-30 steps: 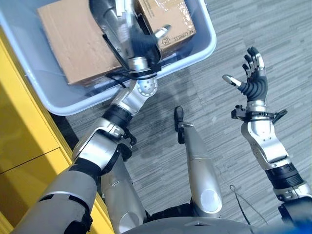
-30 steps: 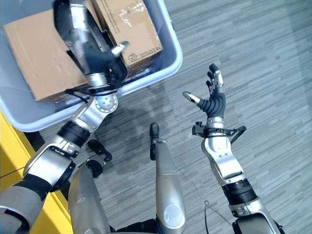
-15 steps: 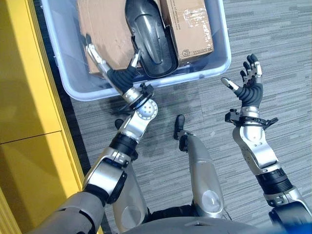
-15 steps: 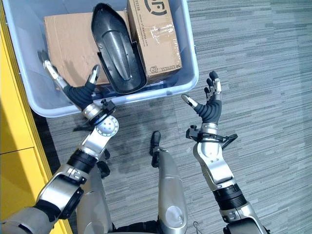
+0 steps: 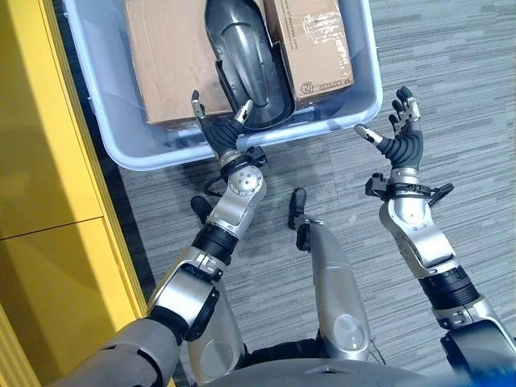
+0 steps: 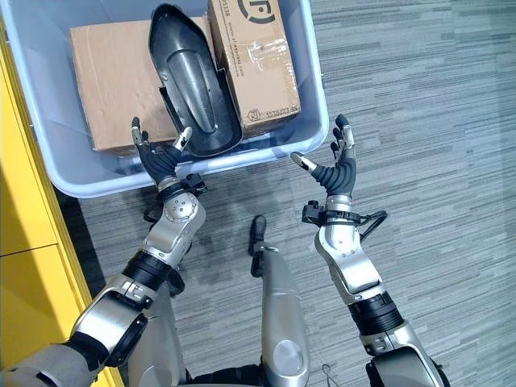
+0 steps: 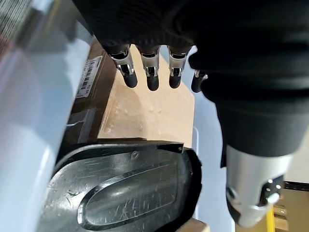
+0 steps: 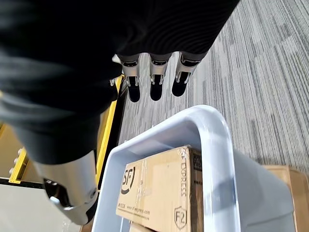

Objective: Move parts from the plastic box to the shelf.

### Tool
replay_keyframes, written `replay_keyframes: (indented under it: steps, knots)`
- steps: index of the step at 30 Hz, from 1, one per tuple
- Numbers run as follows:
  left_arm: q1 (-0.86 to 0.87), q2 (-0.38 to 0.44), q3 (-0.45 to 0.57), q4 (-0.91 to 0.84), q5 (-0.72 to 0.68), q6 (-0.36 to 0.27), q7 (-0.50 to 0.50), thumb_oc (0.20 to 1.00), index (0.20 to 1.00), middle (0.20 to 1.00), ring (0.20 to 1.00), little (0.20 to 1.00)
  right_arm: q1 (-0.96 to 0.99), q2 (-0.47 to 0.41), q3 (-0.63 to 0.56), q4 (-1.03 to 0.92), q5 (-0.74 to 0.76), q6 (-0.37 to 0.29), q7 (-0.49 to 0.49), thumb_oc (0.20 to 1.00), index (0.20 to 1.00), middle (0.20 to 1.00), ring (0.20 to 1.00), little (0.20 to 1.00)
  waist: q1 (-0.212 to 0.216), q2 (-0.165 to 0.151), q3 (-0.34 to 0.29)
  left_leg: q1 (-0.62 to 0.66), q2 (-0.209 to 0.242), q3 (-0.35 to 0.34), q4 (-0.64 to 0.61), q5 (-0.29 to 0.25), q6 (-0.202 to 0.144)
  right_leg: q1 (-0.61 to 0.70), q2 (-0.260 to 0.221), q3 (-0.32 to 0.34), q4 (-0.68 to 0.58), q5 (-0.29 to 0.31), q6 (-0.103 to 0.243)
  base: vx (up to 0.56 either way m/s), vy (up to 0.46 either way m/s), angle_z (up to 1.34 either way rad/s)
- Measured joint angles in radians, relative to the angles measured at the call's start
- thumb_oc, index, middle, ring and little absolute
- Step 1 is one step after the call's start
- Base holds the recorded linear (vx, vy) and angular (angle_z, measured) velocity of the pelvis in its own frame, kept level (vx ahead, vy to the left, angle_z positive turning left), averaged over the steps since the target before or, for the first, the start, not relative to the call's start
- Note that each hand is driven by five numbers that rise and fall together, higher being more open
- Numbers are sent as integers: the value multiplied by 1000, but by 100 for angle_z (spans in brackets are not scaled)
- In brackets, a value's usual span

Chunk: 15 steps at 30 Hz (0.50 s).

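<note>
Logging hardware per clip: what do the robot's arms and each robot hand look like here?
Both arms are silver-grey metal segments with black bands at the joints. The left robot hand and right robot hand each have a dark ribbed cover over the back and wrist, silver fingers with dark tips, and a separate thumb. A thin black bracket rings each wrist.

Dark print marks the right-hand cardboard box (image 6: 254,60) in the plastic box (image 6: 316,121): a round logo (image 6: 258,10) at its far end, and a small square mark (image 6: 288,103) beside a line of lettering at its near right corner. The left wrist view shows a white barcode label (image 7: 90,76) on a carton's side, its figures too small to read.
</note>
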Motion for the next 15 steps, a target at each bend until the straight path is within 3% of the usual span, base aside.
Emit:
replay_keyframes:
  steps: [2, 15]
  knots:
    - [-65, 30, 0, 43, -46, 43, -16, 1000, 1000, 1000, 1000, 1000, -39, -13, -1, -1, 1, 16, 10, 1000, 1000, 1000, 1000, 1000, -12, -2, 0, -23, 8, 4, 24, -6, -2, -28, 4, 10, 18, -2, 0, 57, 27, -11]
    - [-189, 21, 18, 129, -186, 67, 33, 1000, 1000, 1000, 1000, 1000, -93, -14, 1, 5, 22, 68, 17, 1000, 1000, 1000, 1000, 1000, -25, -8, -1, -72, 38, 5, 96, -37, -7, -77, 16, 24, 62, -14, -12, 29, -11, -4]
